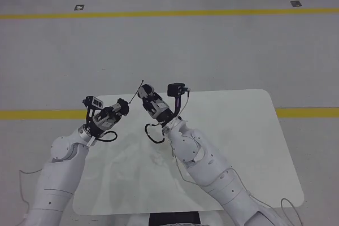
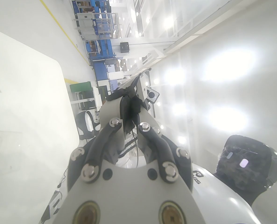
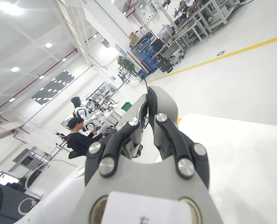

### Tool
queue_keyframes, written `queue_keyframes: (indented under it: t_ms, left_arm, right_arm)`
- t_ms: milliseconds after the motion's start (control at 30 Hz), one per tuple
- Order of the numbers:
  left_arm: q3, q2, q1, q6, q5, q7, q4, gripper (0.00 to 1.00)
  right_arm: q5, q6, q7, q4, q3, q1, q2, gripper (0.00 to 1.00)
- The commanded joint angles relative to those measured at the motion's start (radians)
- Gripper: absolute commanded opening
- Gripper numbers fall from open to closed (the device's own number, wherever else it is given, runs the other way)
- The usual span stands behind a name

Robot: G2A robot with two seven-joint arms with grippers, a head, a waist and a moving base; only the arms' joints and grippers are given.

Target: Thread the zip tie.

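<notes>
The thin black zip tie [image 1: 137,91] is held in the air above the table's far left part, slanting up and away. My right gripper [image 1: 143,90] is shut on it; in the right wrist view the tie [image 3: 145,83] sticks out past the closed fingertips of the gripper [image 3: 148,94] and curves off. My left gripper [image 1: 124,105] is just left of the right one, shut on the tie's lower end. In the left wrist view the black strand [image 2: 136,81] pokes out beyond the pinched black pads of the gripper [image 2: 129,100]. Where the tie's head sits is hidden.
The white table [image 1: 243,141] lies below both raised arms, its far edge just behind the grippers. A black cable loop [image 1: 153,134] hangs from the right wrist. Yellow floor lines [image 1: 316,112] run beyond the table.
</notes>
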Motion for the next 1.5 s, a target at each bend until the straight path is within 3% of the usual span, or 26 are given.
queue_keyframes:
  t_ms: [0, 1467]
  left_arm:
    - [0.0, 0.0, 0.0, 0.0, 0.0, 0.0, 0.0, 0.0]
    - [0.0, 0.0, 0.0, 0.0, 0.0, 0.0, 0.0, 0.0]
  right_arm:
    - [0.0, -0.002, 0.005, 0.001, -0.001, 0.0, -0.001, 0.0]
    - [0.008, -0.023, 0.061, -0.02, 0.0, -0.031, -0.004, 0.0]
